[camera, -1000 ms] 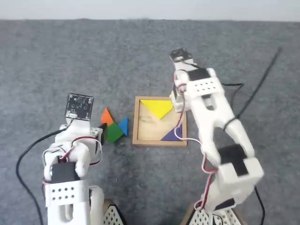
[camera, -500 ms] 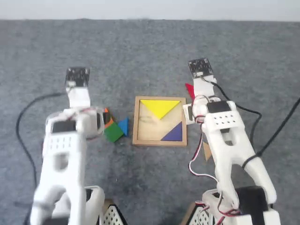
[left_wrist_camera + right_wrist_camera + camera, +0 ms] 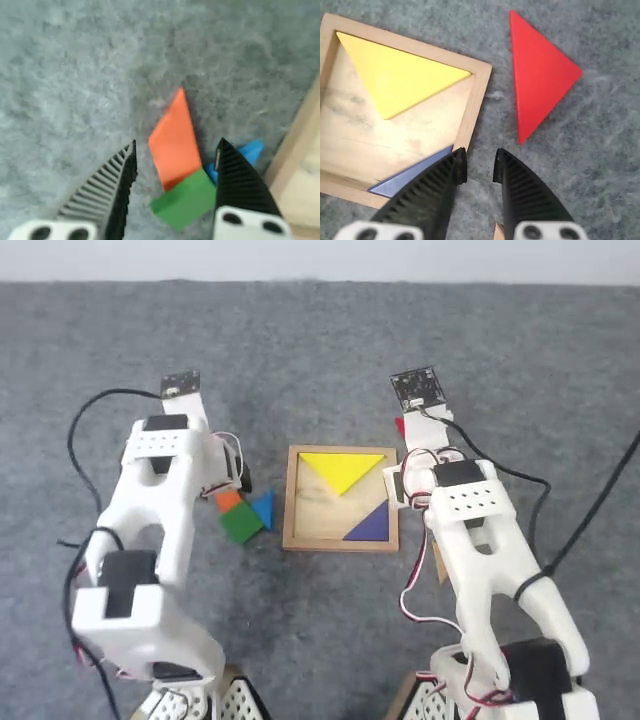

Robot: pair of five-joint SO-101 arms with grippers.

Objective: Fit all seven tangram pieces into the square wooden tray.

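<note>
the square wooden tray (image 3: 290,502) lay on the grey felt mat (image 3: 300,350) between the two arms. two pieces sat flat inside it. a yellow triangle (image 3: 395,80) had its long side against the tray's far edge. a purple triangle (image 3: 370,525) filled the near corner on the right arm's side. the wood between them was bare.

the left gripper (image 3: 177,145) hung over the loose pieces on the mat just left of the tray. its jaws were spread wide and held nothing. below them lay an orange piece (image 3: 175,140), one end touching a green piece (image 3: 187,202). a small blue triangle (image 3: 247,152) sat just beside those two, close to the tray's rim. i could not tell whether the jaw tips touched the mat.

the right gripper (image 3: 480,152) was just outside the tray's right rim, near the purple triangle. its jaws were parted by only a narrow gap, with nothing in it but mat. a red triangle (image 3: 540,75) lay flat on the mat beyond the tray's far right corner, apart from the rim. a small tan piece (image 3: 440,562) showed beside the right arm, mostly hidden by it.
</note>
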